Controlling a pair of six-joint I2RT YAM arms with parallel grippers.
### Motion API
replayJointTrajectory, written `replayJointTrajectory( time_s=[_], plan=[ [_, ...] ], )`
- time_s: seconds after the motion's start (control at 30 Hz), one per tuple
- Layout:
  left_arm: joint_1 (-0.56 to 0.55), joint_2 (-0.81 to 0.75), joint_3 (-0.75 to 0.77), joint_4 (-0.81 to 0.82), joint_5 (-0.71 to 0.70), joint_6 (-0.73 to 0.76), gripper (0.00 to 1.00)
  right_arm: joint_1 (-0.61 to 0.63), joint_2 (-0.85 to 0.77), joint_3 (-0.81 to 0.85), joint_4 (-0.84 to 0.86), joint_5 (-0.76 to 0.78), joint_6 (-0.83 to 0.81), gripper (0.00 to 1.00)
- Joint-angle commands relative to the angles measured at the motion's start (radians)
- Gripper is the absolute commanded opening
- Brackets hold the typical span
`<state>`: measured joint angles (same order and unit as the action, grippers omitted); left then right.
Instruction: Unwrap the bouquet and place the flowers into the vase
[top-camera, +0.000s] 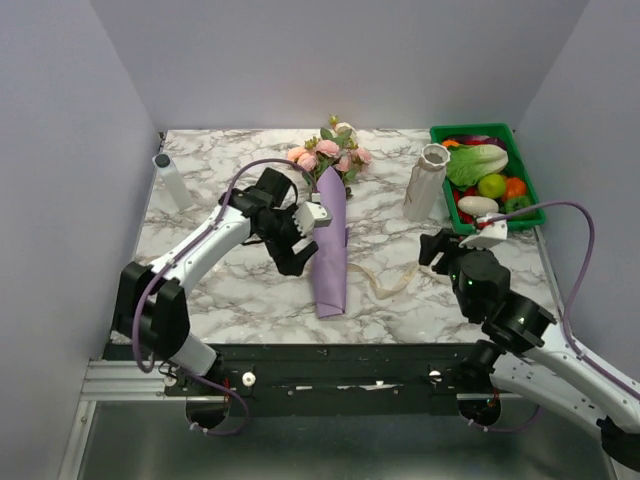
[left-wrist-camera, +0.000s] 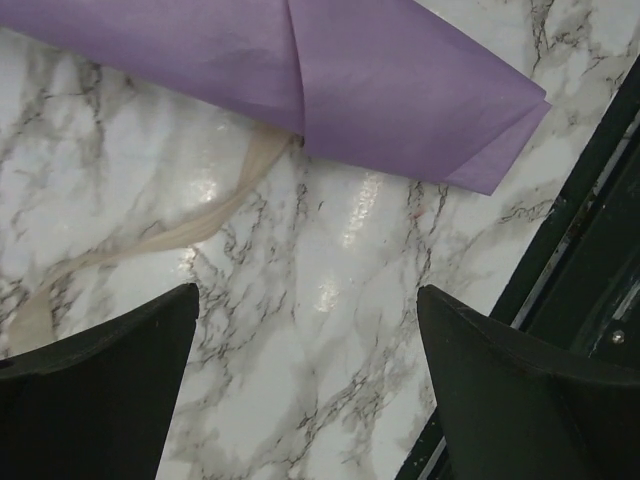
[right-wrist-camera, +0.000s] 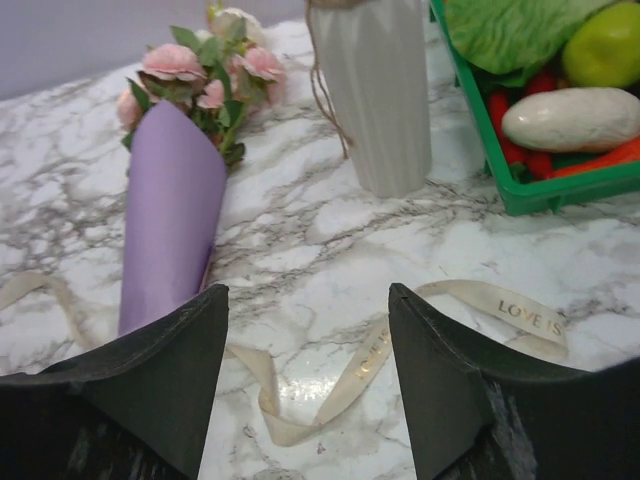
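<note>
Unwrapping is proceeding: the ribbon (right-wrist-camera: 375, 350) is lying loose toward the near edge of the surface (top-camera: 230, 290), while the paper sheet (top-camera: 330, 280) is enclosing the bouquet (top-camera: 335, 225). The left gripper (left-wrist-camera: 308, 295) and right gripper (right-wrist-camera: 307, 295) are standing open and empty. Next, likely: pinching the sheet's overlapping edge.

Left arm (top-camera: 200, 250) rises from near-left base, forearm slanting forward and inward, wrist bent down. Left hand (top-camera: 298, 238) spread wide, black fingers (left-wrist-camera: 100, 380) far apart, nothing between them. Right arm (top-camera: 520, 320) stretches forward and inward from near-right base. Right hand (top-camera: 438, 250) held high, pointing forward, fingers (right-wrist-camera: 150, 380) parted, empty.
</note>
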<state>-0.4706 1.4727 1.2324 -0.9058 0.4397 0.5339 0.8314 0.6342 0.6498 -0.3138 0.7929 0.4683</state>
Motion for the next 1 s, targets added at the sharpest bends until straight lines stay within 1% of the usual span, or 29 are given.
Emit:
replayJointTrajectory(
  time_s=[0.0,0.03,0.13,0.33,0.47,0.6,0.67,0.8,0.83,0.9,0.97],
  plan=[
    [-0.033,0.127,0.045,0.019,0.116,0.011,0.99,0.005,-0.07,-0.004,0.079,-0.155,-0.098,0.73],
    [-0.036,0.182,0.061,0.006,0.122,0.011,0.99,0.005,-0.061,0.005,0.068,-0.167,-0.108,0.73],
    [-0.042,0.257,0.105,-0.001,0.169,0.012,0.99,0.005,-0.025,0.036,0.016,-0.188,-0.093,0.73],
    [-0.068,0.291,0.111,0.08,0.188,0.028,0.99,0.005,-0.008,0.045,0.038,-0.188,-0.112,0.73],
    [-0.069,0.348,0.15,0.062,0.195,0.054,0.99,0.006,0.01,0.068,0.048,-0.221,-0.14,0.73],
    [-0.072,0.37,0.142,0.084,0.208,0.066,0.99,0.006,0.025,0.093,0.047,-0.236,-0.151,0.72],
    [-0.072,0.385,0.138,0.103,0.215,0.067,0.99,0.005,0.027,0.105,0.041,-0.238,-0.157,0.72],
    [-0.072,0.413,0.153,0.087,0.234,0.075,0.98,0.005,0.033,0.145,0.001,-0.23,-0.168,0.71],
    [-0.072,0.413,0.153,0.082,0.24,0.074,0.98,0.006,0.033,0.148,-0.004,-0.228,-0.169,0.71],
    [-0.072,0.414,0.174,0.061,0.266,0.074,0.91,0.006,0.033,0.151,-0.007,-0.221,-0.166,0.7],
    [-0.069,0.425,0.203,-0.001,0.292,0.083,0.85,0.005,0.035,0.151,-0.007,-0.218,-0.16,0.7]
  ],
)
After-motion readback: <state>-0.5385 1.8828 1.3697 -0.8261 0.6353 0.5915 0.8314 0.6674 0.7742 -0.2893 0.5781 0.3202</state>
